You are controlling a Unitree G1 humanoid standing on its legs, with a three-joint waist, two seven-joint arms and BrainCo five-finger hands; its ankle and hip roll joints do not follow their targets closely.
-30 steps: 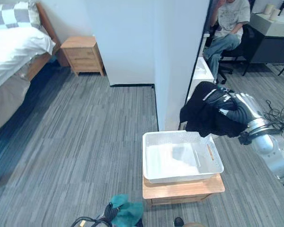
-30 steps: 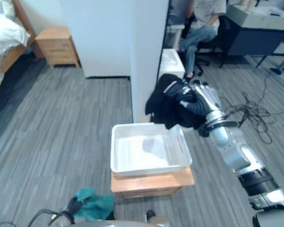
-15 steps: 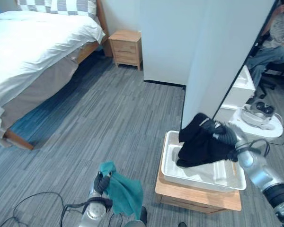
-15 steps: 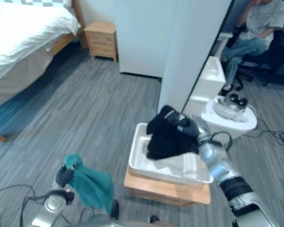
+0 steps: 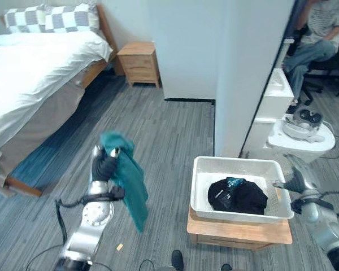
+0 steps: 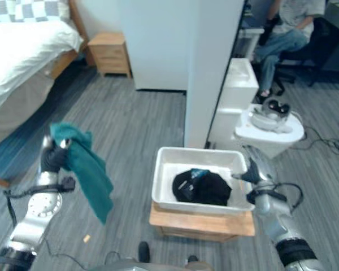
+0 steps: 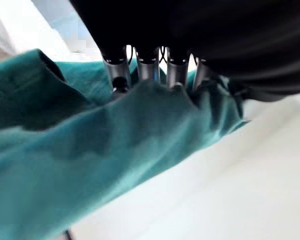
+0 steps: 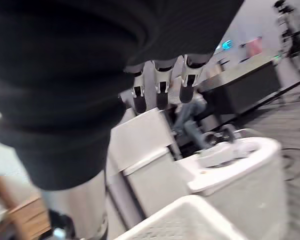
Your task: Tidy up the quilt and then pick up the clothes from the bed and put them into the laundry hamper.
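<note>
- Teal cloth garment (image 5: 127, 180) hangs bunched in the left hand (image 5: 106, 165), whose fingers curl round its top, well left of the white hamper (image 5: 240, 169).
- Soft, light and floppy, it likely carries best by that bunched top.
- Right hand (image 6: 255, 168), fingers straight and empty, hovers at the hamper's right rim.
- A black garment (image 5: 237, 195) lies inside the hamper.

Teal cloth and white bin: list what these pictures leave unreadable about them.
- Teal cloth: what garment it is; it hangs bunched from the left robot hand, and the left wrist view has it too close.
- Left robot hand's thumb: buried under the cloth in the left wrist view.
- Black garment in the white bin: type unclear, crumpled.
- Bin's floor under the garment: covered.
</note>
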